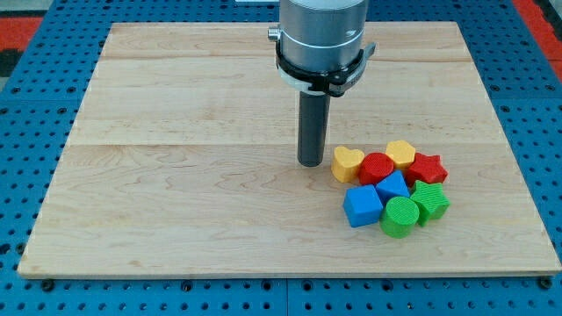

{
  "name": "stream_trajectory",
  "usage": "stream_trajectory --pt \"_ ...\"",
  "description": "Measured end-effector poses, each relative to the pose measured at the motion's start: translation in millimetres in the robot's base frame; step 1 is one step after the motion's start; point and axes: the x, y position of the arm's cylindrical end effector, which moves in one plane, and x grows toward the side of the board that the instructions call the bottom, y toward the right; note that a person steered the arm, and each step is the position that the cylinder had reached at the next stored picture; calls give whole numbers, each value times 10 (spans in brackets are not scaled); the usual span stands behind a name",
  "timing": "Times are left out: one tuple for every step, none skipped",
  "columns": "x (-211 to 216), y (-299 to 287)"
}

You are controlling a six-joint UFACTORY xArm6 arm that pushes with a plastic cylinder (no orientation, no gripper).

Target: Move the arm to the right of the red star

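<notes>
**Tip parked on the wrong side of the cluster**

There are no jaws on this arm, so there is nothing to call spread or pinched; only my tip point(310, 163) works, and it rests on the tabletop point(176, 193).

Nearest the view's bottom, to the tip's right and below it, sit the blue cube point(362, 206) and the green cylinder point(400, 216), with the green star point(429, 200) just beyond them on the right. A second blue block point(392, 186) lies in the middle of the group. Level with the tip, just beside it on its right, is the yellow heart point(347, 163), apparently not touching it. Next along come the red cylinder point(376, 167) and then the red star point(428, 167), at the cluster's right edge, well apart from the tip. Farthest up is the yellow hexagon-like block point(400, 154).

The red star looks like a small, light, stiff plastic piece that would slide at the slightest nudge. It needs no hold at all; I judge the tip should go round the cluster, above or below, to reach the bare board on the star's right without knocking anything.
</notes>
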Motion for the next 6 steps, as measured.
stream_trajectory --pt "0 2" --pt "0 17" --pt "0 17" --pt "-356 -19" --pt "-576 -52" --pt "-654 705"
